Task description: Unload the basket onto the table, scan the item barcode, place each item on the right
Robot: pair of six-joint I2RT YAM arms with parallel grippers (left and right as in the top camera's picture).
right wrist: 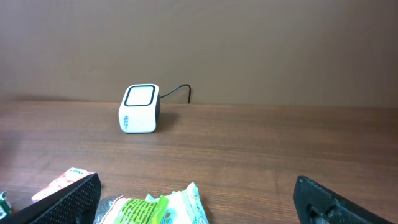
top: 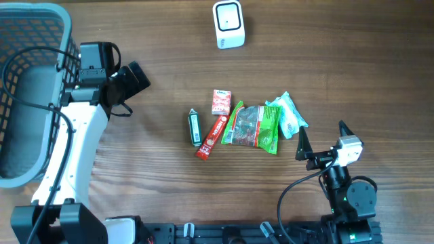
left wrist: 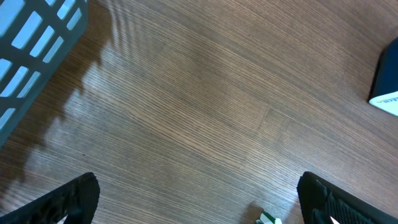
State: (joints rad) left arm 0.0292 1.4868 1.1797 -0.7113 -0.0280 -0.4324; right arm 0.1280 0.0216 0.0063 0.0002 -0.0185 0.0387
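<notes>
The table (top: 169,61) was brown wood, bare over most of its far half. A grey mesh basket (top: 41,8) filled the far left corner, well apart from everything else, probably parked there to receive scanned goods.

The left claw (top: 129,91) hung just right of the basket, jaws spread wide and empty. Its wrist view showed mostly bare wood between the fingertips (left wrist: 68,199). The right claw (top: 323,137) sat low at the near right, also gaping and holding nothing. It pointed towards the far edge, so its camera looked over the goods to the scanner (right wrist: 139,109), a pose that seemed to line it up for a pick and carry.

The scanner (top: 228,24), a white cube with its window facing up, stood at the far centre with its cable running off the far edge. An item would likely have to be held over it, barcode down.

The items lay clustered at the centre, none yet lifted, and which one came first could not be told. A green bag (top: 252,127) was the biggest. A pale packet (top: 288,115) touched its right end, nearest the right claw and so the easiest reach. A red box (top: 221,102) sat just beyond the bag's left end. A red stick (top: 211,137) lay slanted at the bag's left, with a dark stick (top: 194,127) beside it
</notes>
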